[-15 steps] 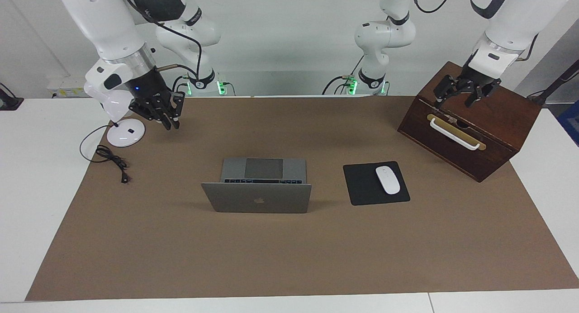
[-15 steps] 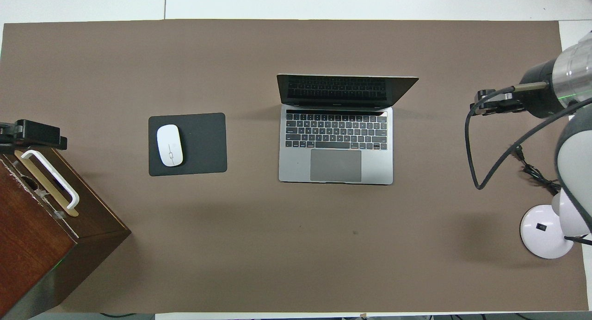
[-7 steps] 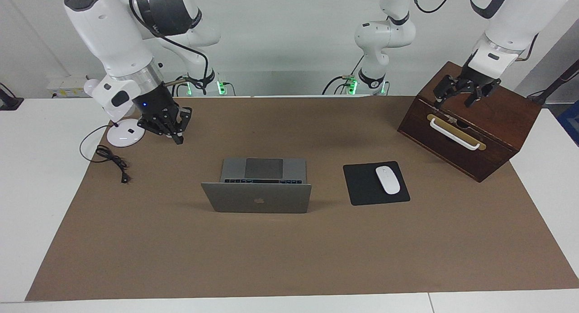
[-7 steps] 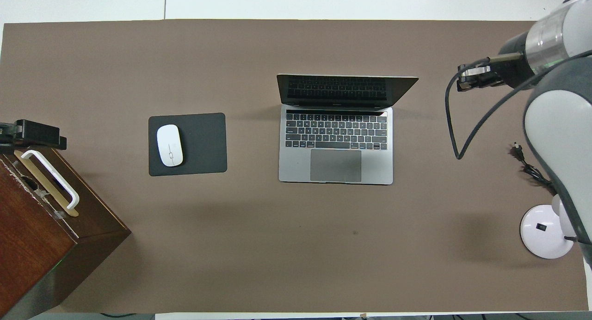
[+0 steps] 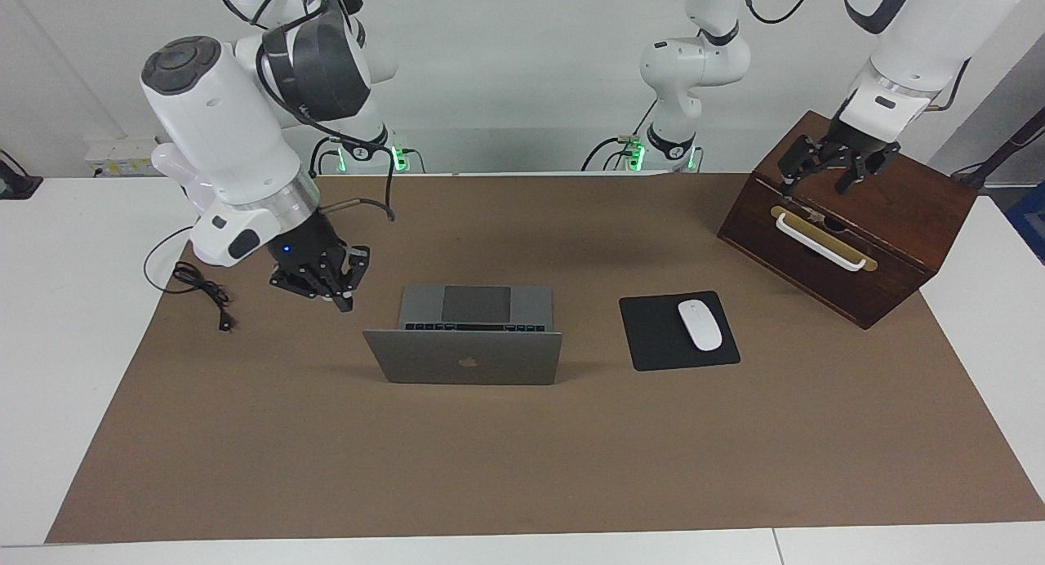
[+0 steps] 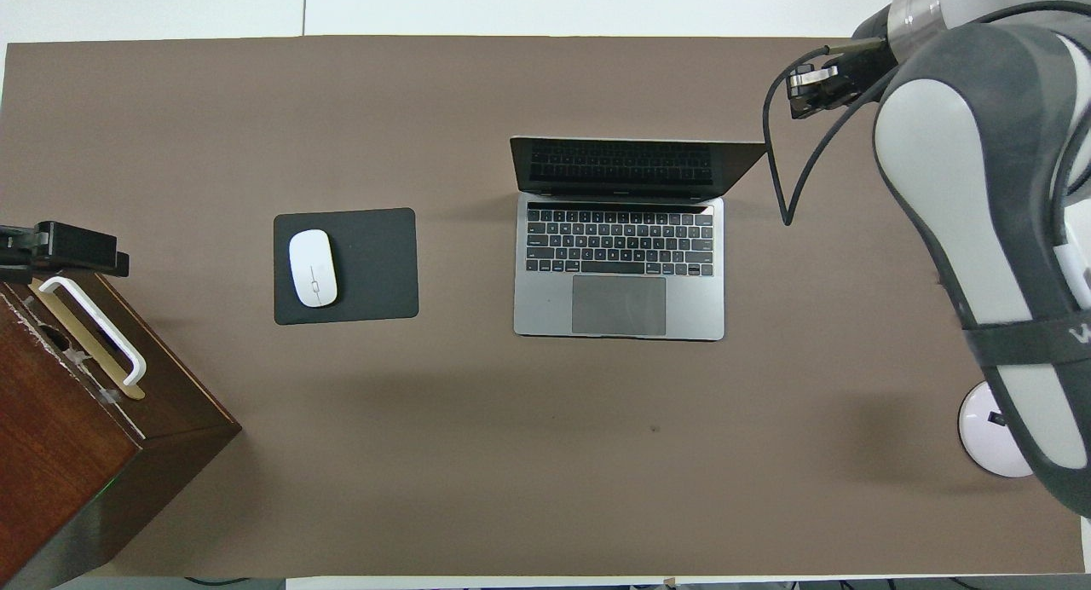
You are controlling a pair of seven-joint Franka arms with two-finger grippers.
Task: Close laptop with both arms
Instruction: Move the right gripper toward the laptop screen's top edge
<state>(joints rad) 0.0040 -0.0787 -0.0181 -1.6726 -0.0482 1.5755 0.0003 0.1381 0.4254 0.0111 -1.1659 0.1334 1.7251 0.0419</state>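
**Laptop** (image 5: 464, 357): silver-grey, logo on the lid, standing open near the middle of the desk (image 5: 522, 467) on the brown mat. The lid is raised with its back turned away from the robots, and the keyboard and trackpad (image 6: 618, 304) lie on the robots' side. Not yet closed.

**Right end effector** (image 5: 333, 286): hangs high over the mat just beside the laptop, toward the right arm's end of the desk and clear of the lid. Its fingers are together. Judged to be lining up with the lid's edge for a push.

**Left end effector** (image 5: 826, 166): poised over the top of the wooden box (image 5: 857, 222), well apart from the laptop. Fingers spread apart, holding nothing. This arm appears to be waiting, and it has the whole approach to make for a two-armed close.

**Mouse pad** (image 5: 678, 331): black, beside the laptop toward the left arm's end, carrying a white mouse (image 5: 700, 324).

**Lamp base** (image 6: 989, 428) and black cable (image 5: 200, 291): at the right arm's end.
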